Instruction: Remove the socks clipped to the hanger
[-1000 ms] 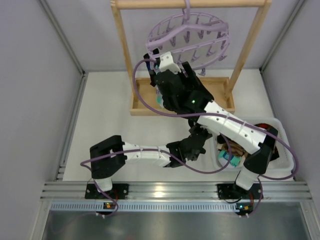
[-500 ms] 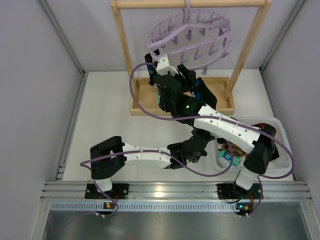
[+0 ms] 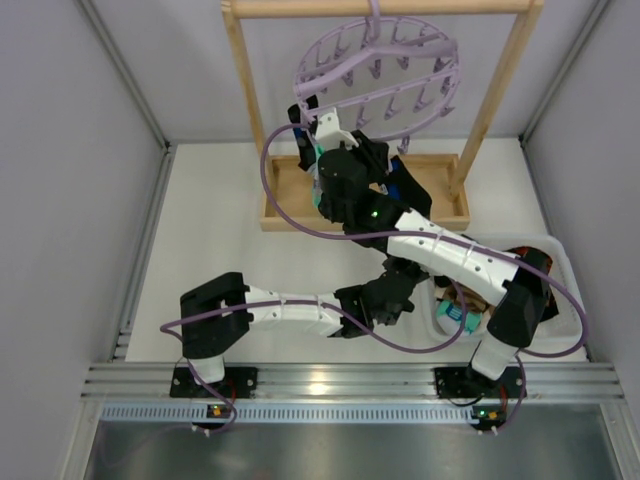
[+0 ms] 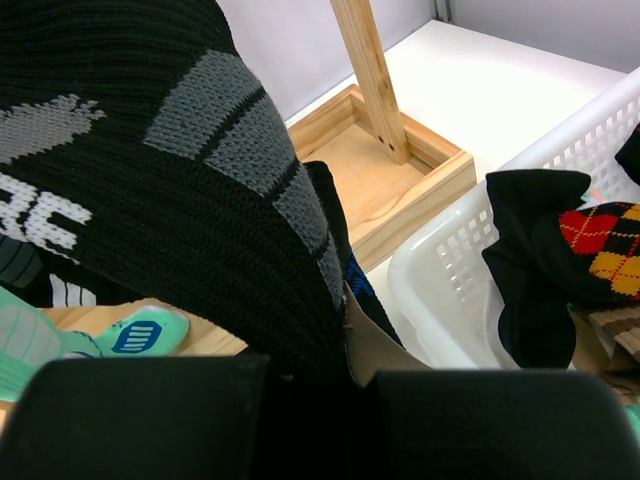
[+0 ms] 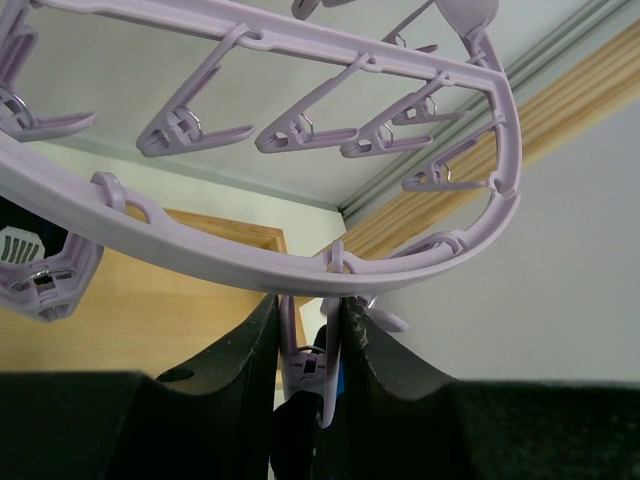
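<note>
The lavender hanger (image 3: 380, 62) hangs by its hook from the wooden frame. My right gripper (image 3: 320, 135) is raised to the middle of the ring's lower rim. In the right wrist view the right gripper (image 5: 308, 345) is shut on a lavender clip peg (image 5: 305, 365) under the ring (image 5: 250, 265), and a black sock (image 5: 290, 440) hangs from that peg. My left gripper (image 3: 398, 288) sits low under the right arm. In the left wrist view the left gripper (image 4: 320, 375) is shut on a black sock with grey stripes (image 4: 180, 190) that runs up out of view.
The wooden frame rack (image 3: 243, 90) has a tray base (image 3: 285, 205) over which a teal-white sock (image 4: 140, 335) hangs. A white basket (image 3: 565, 335) at the right, also in the left wrist view (image 4: 470, 250), holds a red-orange argyle sock (image 4: 605, 245) and black ones. Grey walls stand on both sides.
My right gripper has closed round a clip peg. The hanger has swung slightly. The left arm has barely moved.
</note>
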`<state>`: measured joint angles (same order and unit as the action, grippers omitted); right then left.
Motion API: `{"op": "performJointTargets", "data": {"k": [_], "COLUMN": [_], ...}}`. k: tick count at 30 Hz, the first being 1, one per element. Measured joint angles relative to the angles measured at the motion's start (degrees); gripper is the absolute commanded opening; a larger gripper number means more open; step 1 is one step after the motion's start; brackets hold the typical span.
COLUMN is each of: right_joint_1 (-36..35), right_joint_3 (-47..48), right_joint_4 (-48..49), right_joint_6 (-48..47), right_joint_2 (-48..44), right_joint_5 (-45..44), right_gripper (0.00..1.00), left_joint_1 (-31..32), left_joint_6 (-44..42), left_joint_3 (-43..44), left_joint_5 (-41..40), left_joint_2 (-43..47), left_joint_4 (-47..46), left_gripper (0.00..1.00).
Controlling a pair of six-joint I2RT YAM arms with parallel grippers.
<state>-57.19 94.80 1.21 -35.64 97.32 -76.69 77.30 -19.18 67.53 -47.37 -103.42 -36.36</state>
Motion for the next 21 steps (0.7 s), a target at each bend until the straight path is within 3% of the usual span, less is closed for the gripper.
{"op": "performJointTargets", "data": {"k": [8,21], "right_joint_1": [0.0,0.0], "right_joint_3": [-0.3,1.4], "right_joint_4": [0.3,-10.1], "right_joint_6": [0.3,10.9], "right_joint_2": [-0.1,-2.8], "right_joint_5": [0.2,4.9], "right_gripper": [0.0,0.0], "left_joint_1": [0.0,-0.9], "left_joint_6": [1.1,10.3], "left_joint_3": [0.0,-8.3], "left_joint_5": [0.0,1.4], "left_joint_2": [0.0,1.0], "left_joint_4": [0.0,1.3], "left_gripper": [0.0,0.0]}}
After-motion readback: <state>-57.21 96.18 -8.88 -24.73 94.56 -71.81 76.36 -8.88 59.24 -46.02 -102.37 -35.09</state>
